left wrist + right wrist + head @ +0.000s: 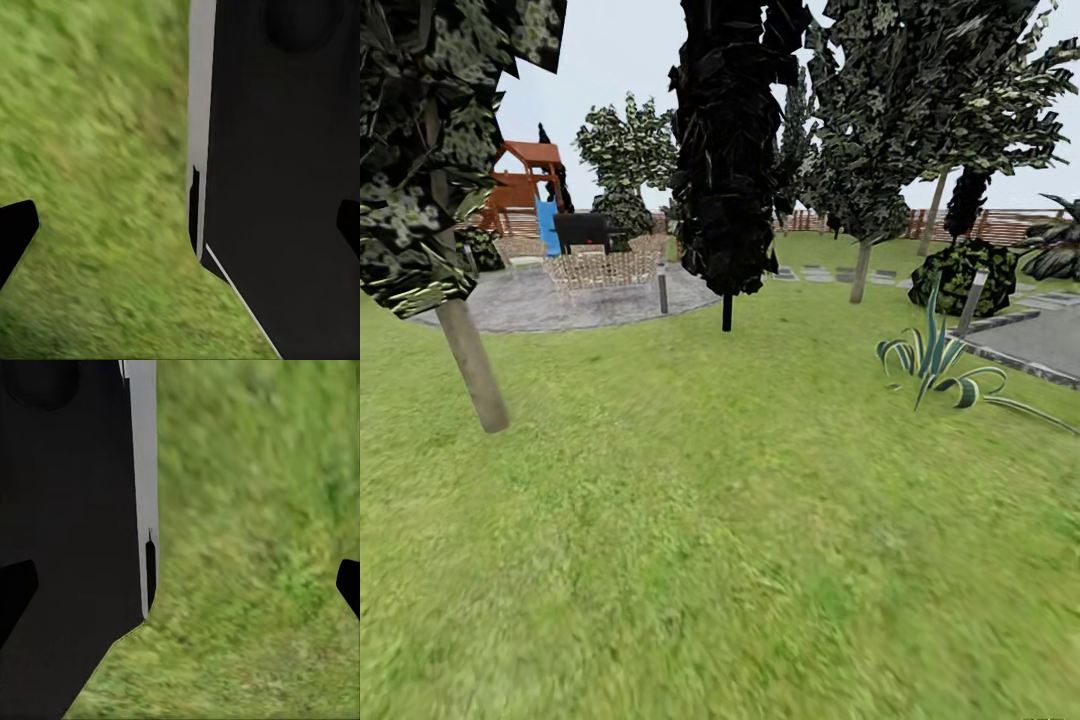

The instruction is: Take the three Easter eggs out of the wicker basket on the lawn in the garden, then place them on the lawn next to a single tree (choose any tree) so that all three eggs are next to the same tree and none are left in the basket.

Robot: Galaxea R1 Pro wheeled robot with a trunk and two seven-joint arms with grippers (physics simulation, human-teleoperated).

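Lawn (720, 520) — grey-trunked tree (472, 365) near, black tree (727, 150) beyond.

The lawn (720, 560) spread across the foreground. A tree (472, 365) stood at the left, a dark tree (727, 200) ahead at centre, and a spiky plant (935, 360) to the right. Behind lay a paved patio (540, 300), with a play structure (525, 190) and fence (1000, 225) beyond.

Canopy of near tree (472, 370) cut off above
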